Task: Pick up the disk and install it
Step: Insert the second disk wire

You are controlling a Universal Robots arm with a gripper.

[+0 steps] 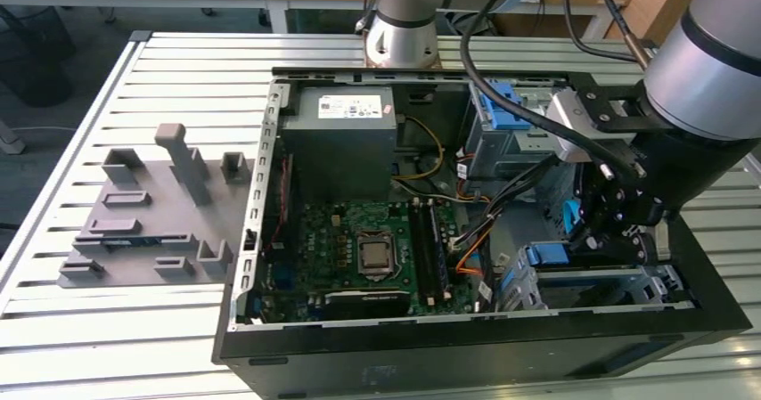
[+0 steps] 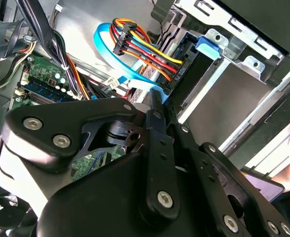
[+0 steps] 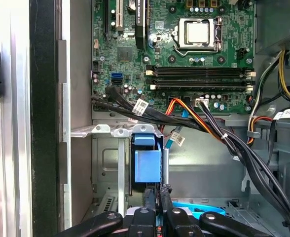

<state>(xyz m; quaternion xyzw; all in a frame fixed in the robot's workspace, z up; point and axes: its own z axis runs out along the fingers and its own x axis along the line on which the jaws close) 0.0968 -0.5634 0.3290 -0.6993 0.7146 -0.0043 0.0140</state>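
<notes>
My tool (image 3: 157, 197) is pinched shut on the disk (image 3: 148, 165), blue-bracketed, standing edge-on in the drive cage (image 3: 103, 131).

No print legible on any label.

Matt blue plastic disk bracket (image 3: 148, 165)

Arm reaches in from the exterior view's right, wrist bent down – gripper (image 1: 615, 226) low, near side of scene. In the first wrist view the fingers (image 3: 150, 200) sit pressed close together – upright, tips touching blue plastic.
</notes>
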